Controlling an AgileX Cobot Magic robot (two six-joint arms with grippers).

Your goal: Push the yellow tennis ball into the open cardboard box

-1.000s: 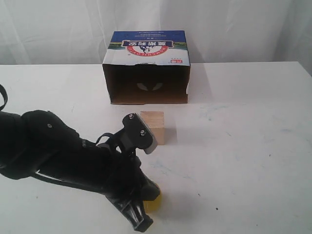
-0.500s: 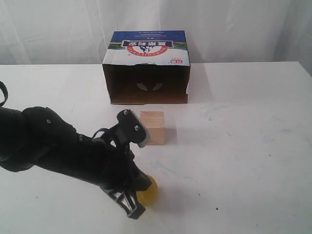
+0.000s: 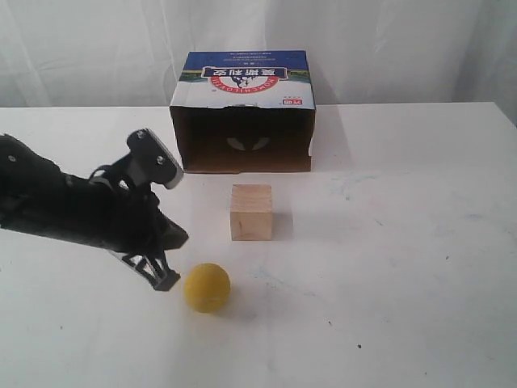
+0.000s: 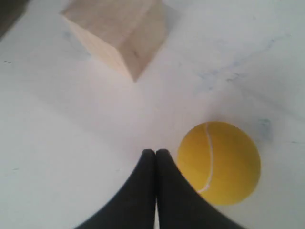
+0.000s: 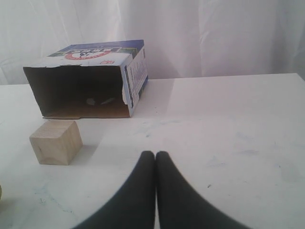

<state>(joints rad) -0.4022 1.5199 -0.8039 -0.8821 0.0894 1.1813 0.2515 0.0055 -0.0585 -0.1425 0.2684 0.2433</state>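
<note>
The yellow tennis ball [image 3: 207, 287] [image 4: 219, 162] rests on the white table, in front and left of the pale wooden cube [image 3: 251, 212] [image 4: 116, 31]. Just left of the ball is my left gripper [image 3: 161, 280] [image 4: 156, 152], shut and empty, its side against the ball or very close to it. At the back stands the open cardboard box [image 3: 242, 111] [image 5: 86, 78], its dark opening facing the cube. My right gripper [image 5: 156, 154] is shut and empty above bare table; the exterior view does not show it. A sliver of the ball [image 5: 1, 192] shows at the right wrist view's edge.
The wooden cube stands between the ball and the box's opening. The white table [image 3: 404, 242] runs wide to the right and front. A white curtain [image 3: 404, 48] hangs behind the box.
My left arm has swung from the front centre back to the left. The ball, earlier half hidden under the gripper, has rolled away from the front edge and a little left, and shows fully.
</note>
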